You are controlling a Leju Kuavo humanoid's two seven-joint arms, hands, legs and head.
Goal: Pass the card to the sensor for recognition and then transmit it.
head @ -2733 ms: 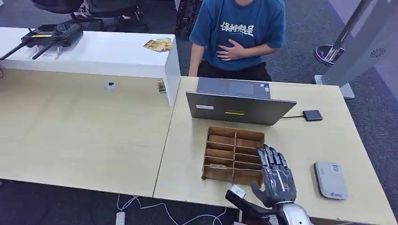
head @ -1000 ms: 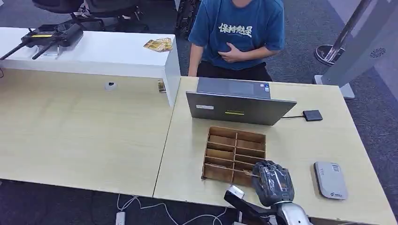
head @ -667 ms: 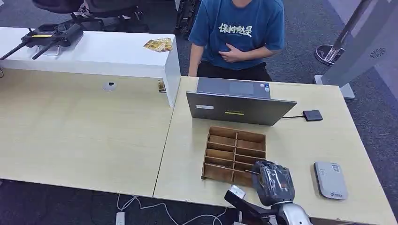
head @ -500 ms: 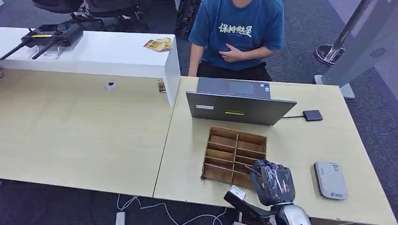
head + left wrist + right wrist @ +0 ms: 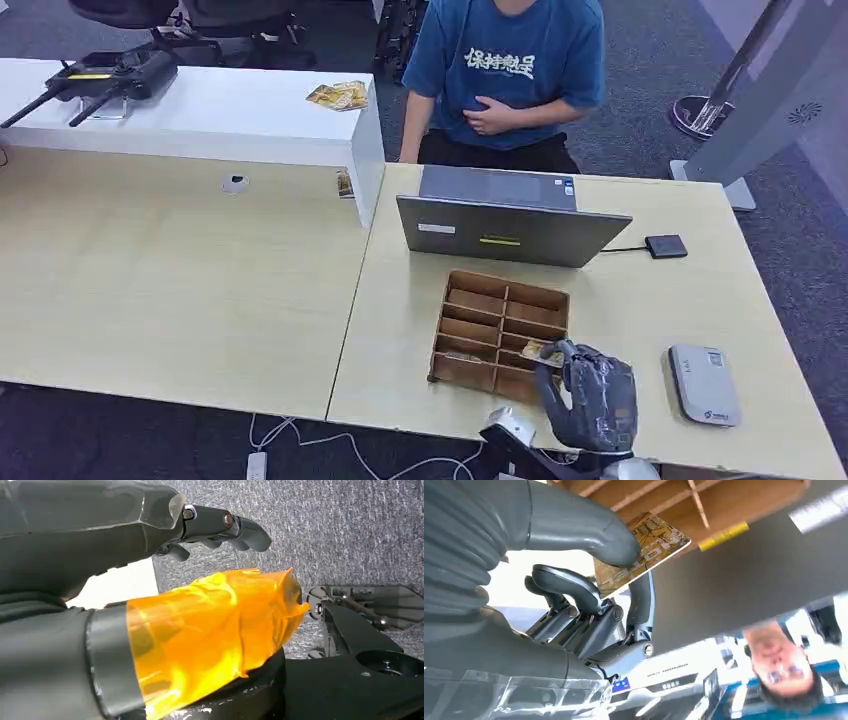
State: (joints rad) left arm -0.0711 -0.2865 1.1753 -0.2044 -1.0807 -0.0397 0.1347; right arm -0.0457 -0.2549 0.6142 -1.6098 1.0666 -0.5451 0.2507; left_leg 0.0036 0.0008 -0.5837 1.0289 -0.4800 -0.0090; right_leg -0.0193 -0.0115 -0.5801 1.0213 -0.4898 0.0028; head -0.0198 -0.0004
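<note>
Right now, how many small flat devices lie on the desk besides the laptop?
2: a black pad by the laptop's far corner, and a grey device beside the right hand. None seem hidden.

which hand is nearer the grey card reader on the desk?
Right. The right hand, pinching the card, is beside the reader. The left hand hangs down over carpet, away from the desk.

Our dark grey many-fingered right hand [image 5: 588,395] sits at the near right, thumb [image 5: 584,527] and a finger pinching the thin yellow-brown patterned card [image 5: 644,550]. Our dark left hand [image 5: 125,535] hangs low, fingers [image 5: 225,527] loosely extended, holding nothing.
</note>
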